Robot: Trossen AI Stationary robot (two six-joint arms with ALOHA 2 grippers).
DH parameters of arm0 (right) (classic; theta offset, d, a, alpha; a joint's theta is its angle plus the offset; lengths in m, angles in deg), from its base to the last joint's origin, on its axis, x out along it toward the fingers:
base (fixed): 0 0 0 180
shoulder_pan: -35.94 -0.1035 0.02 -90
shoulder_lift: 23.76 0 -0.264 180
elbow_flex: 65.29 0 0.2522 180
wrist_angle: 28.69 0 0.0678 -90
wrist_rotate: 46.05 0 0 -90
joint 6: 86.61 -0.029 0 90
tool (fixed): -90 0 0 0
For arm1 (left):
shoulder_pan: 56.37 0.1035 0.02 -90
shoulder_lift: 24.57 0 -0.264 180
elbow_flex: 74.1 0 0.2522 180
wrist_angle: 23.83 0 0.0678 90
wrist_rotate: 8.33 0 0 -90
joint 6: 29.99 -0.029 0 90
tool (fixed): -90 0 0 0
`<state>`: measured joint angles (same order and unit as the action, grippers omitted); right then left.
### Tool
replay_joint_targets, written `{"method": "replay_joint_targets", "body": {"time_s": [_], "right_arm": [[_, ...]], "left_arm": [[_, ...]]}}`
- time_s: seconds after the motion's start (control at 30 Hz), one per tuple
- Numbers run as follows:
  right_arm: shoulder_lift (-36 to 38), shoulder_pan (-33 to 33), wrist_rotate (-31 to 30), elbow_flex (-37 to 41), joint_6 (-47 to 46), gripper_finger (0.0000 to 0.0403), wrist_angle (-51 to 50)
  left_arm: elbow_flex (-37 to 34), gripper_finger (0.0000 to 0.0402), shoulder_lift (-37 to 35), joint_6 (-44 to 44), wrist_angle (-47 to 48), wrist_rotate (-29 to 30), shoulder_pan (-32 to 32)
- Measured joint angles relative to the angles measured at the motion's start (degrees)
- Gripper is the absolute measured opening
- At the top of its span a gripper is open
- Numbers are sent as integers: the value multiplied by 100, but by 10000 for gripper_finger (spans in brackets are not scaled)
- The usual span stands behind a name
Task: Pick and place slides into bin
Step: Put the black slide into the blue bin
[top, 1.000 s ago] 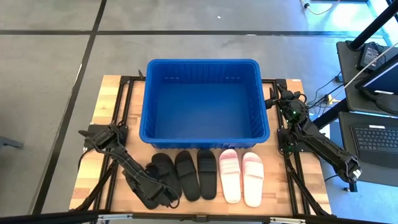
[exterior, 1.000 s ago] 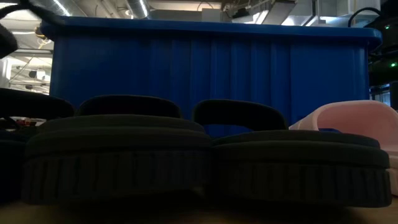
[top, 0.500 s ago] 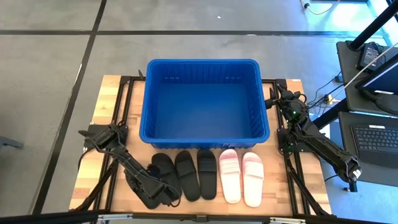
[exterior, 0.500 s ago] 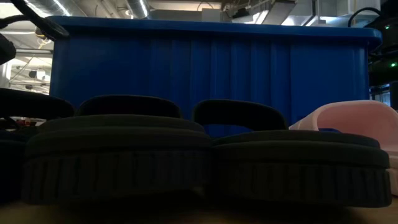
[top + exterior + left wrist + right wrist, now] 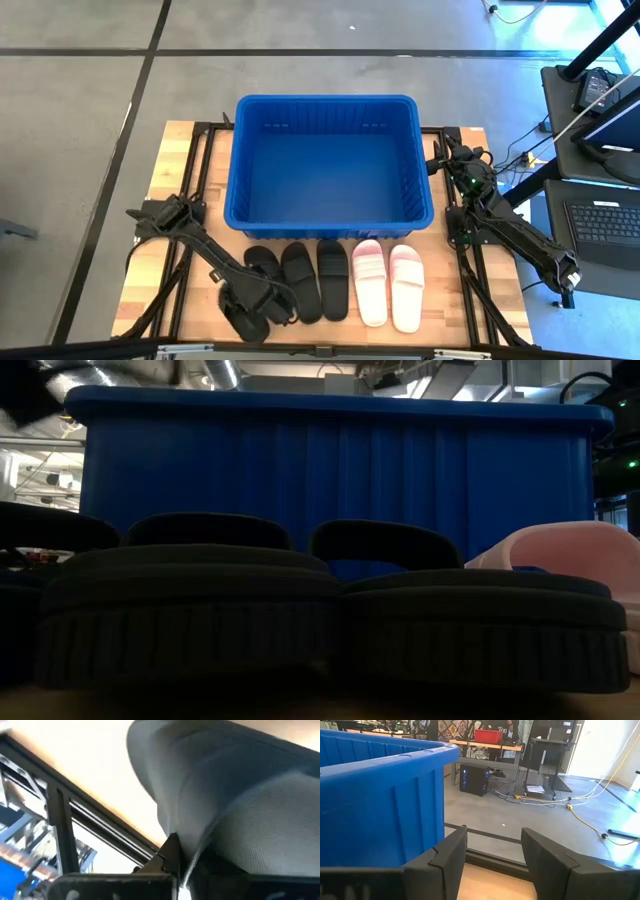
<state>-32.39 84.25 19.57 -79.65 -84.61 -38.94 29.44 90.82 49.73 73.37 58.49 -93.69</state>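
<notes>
i am holding my left gripper (image 5: 247, 318) low at the near edge of the counter (image 5: 180, 160), over the heel of the leftmost black slide (image 5: 262, 283). in my left wrist view the grey-black sandal (image 5: 240, 805) is filling the picture, right against my fingers, but i cannot tell whether they are pinching it or merely resting beside it.

just past that, the row of slides is lying side by side on the wood: three more black slides (image 5: 300, 280) and (image 5: 333, 277), then the two pale pink slides (image 5: 369, 281) and (image 5: 406, 286) toward the right. in the low view the black soles (image 5: 190, 610) are looming closest, with a pink strap (image 5: 570, 555) peeking at the right.

behind the row, the blue bin (image 5: 333, 108) is sitting in the middle of the counter, its near wall just beyond the toes of the slides, nothing lying inside it.

farther off, my right gripper (image 5: 441, 160) is waiting beside the bin's right wall, near the far corner, its fingers (image 5: 445, 860) spread apart around nothing, the blue wall (image 5: 375, 795) close alongside.
</notes>
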Motion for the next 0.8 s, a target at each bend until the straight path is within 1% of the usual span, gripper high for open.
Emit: {"method": "replay_joint_targets", "body": {"time_s": [0.23,0.33,0.5,0.6,0.73,0.8], "right_arm": [[2,0,0,0,0,193,2],[2,0,0,0,0,193,2],[2,0,0,0,0,193,1],[2,0,0,0,0,193,2],[1,0,2,0,-24,193,0],[0,-2,2,0,-27,193,0]], "left_arm": [[867,3,-604,-67,203,54,121],[1354,3,-883,102,227,361,178],[2274,3,-1290,114,223,1430,245],[2753,3,-1516,-56,223,2342,274],[3236,3,-1739,-718,308,3535,397],[3418,3,-1808,-1226,331,3998,560]]}}
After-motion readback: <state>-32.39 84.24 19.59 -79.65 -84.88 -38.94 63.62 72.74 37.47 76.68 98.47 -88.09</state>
